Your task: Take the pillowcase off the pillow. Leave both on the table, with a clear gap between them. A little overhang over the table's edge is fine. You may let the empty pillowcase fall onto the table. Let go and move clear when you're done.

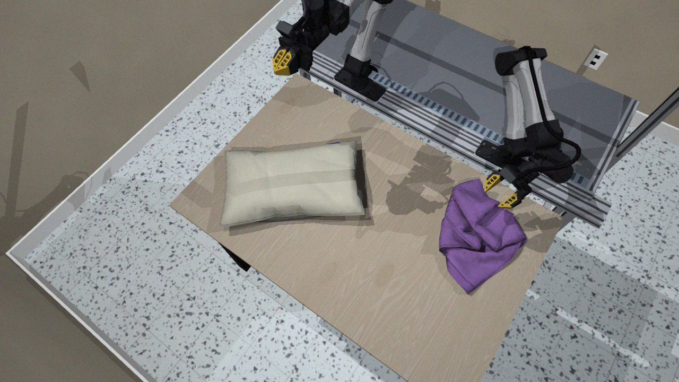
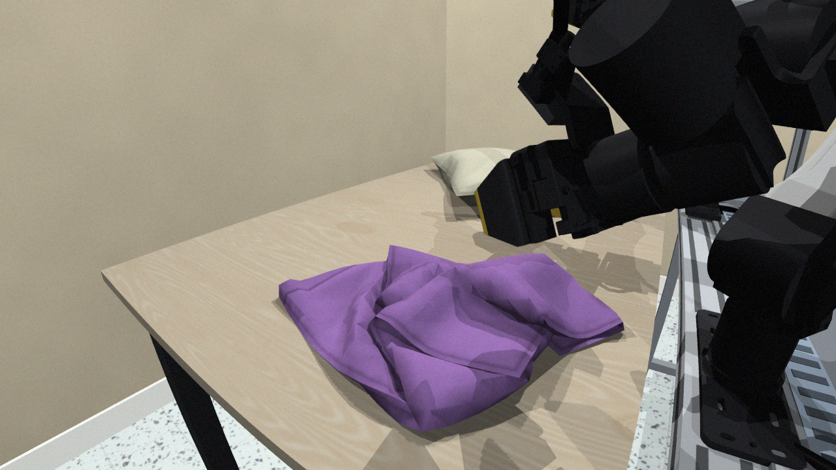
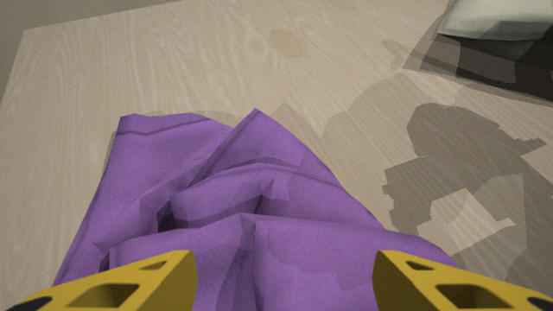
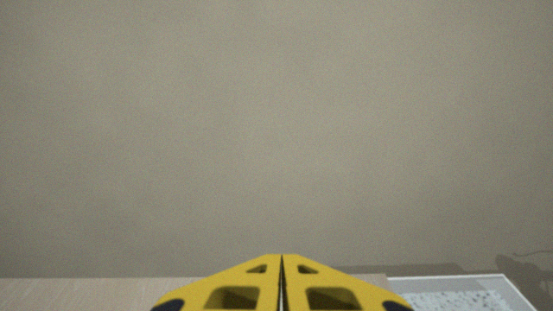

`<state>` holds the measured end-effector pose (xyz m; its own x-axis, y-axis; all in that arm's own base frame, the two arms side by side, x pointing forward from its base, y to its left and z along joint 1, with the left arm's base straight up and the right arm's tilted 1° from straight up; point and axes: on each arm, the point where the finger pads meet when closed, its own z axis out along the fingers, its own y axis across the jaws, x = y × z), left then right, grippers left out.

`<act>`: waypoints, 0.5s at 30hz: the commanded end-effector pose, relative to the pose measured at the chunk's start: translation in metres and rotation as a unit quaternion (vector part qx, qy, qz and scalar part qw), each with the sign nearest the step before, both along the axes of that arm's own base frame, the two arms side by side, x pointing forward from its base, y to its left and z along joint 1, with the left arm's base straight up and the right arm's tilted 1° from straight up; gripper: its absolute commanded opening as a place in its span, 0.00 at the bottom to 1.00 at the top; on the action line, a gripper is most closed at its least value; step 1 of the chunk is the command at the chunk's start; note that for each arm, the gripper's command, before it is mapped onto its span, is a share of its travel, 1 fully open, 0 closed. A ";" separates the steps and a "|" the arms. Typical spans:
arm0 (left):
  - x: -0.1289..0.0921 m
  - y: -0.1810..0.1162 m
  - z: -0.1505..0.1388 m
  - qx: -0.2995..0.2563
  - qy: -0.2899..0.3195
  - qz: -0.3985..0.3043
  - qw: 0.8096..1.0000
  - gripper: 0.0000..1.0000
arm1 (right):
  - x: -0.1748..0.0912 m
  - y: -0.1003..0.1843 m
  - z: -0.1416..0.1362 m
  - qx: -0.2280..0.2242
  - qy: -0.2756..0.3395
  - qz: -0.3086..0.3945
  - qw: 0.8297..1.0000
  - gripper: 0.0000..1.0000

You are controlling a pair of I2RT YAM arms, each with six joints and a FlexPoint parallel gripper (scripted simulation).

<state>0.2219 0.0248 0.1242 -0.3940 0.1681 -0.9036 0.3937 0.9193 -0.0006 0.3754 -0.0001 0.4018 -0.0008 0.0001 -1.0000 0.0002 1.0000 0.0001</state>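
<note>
Place type: lab-like robot work room | Equipment: robot arms (image 1: 529,95) (image 2: 660,64) on a slotted metal rail (image 1: 427,117) (image 2: 690,327) | Furniture: wood-grain counter (image 1: 332,266) (image 2: 234,257) (image 3: 216,52) (image 4: 86,294), black leg (image 2: 192,397) | Finishes: speckled tile floor (image 1: 142,246) (image 2: 134,438) (image 4: 458,300), plain beige wall (image 1: 118,57) (image 2: 204,117) (image 4: 276,130), wall outlet (image 1: 595,59) | Exact use: cannot be confirmed
</note>
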 end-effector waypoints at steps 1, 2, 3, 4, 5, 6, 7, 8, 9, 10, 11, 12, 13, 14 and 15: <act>-0.001 -0.002 -0.006 -0.004 0.006 0.001 1.000 0.60 | 0.002 0.006 -0.003 -0.005 0.009 0.011 1.000 0.03; 0.003 0.002 0.012 0.011 -0.008 0.001 1.000 0.60 | 0.002 0.006 -0.003 -0.005 0.009 0.011 1.000 0.03; 0.002 0.002 0.013 0.011 -0.008 0.001 1.000 0.60 | 0.002 0.006 -0.003 -0.005 0.009 0.011 1.000 0.03; 0.002 0.001 0.014 0.011 -0.008 0.000 1.000 0.60 | 0.002 0.006 -0.003 -0.005 0.009 0.011 1.000 0.03; 0.002 0.001 0.014 0.011 -0.008 0.000 1.000 0.60 | 0.002 0.006 -0.003 -0.005 0.009 0.011 1.000 0.03; 0.002 0.001 0.014 0.011 -0.008 0.000 1.000 0.60 | 0.002 0.006 -0.003 -0.005 0.009 0.011 1.000 0.03; 0.001 0.001 0.010 0.003 0.001 0.001 1.000 0.60 | 0.002 0.006 -0.003 -0.005 0.009 0.011 1.000 0.03; 0.002 0.002 0.014 0.005 -0.001 -0.001 1.000 0.60 | 0.002 0.006 -0.003 -0.005 0.009 0.011 1.000 0.03; 0.002 0.001 0.017 0.008 -0.003 -0.001 1.000 0.60 | 0.002 0.006 -0.003 -0.005 0.009 0.011 1.000 0.03; 0.002 0.001 0.015 0.005 -0.001 -0.001 1.000 0.60 | 0.002 0.006 -0.003 -0.005 0.009 0.011 1.000 0.03; 0.002 0.001 0.018 0.006 -0.002 -0.001 1.000 0.60 | 0.002 0.006 -0.003 -0.005 0.009 0.011 1.000 0.03; 0.002 0.001 0.021 0.009 -0.005 -0.001 1.000 0.60 | 0.002 0.006 -0.003 -0.005 0.009 0.011 1.000 0.03; 0.002 0.001 0.022 0.008 -0.004 -0.002 1.000 0.60 | 0.002 0.006 -0.003 -0.005 0.009 0.011 1.000 0.03; 0.002 0.001 0.025 0.011 -0.007 -0.002 1.000 0.60 | 0.002 0.006 -0.003 -0.005 0.009 0.011 1.000 0.03; 0.002 0.001 0.026 0.009 -0.005 -0.002 1.000 0.60 | 0.002 0.006 -0.003 -0.005 0.009 0.011 1.000 0.03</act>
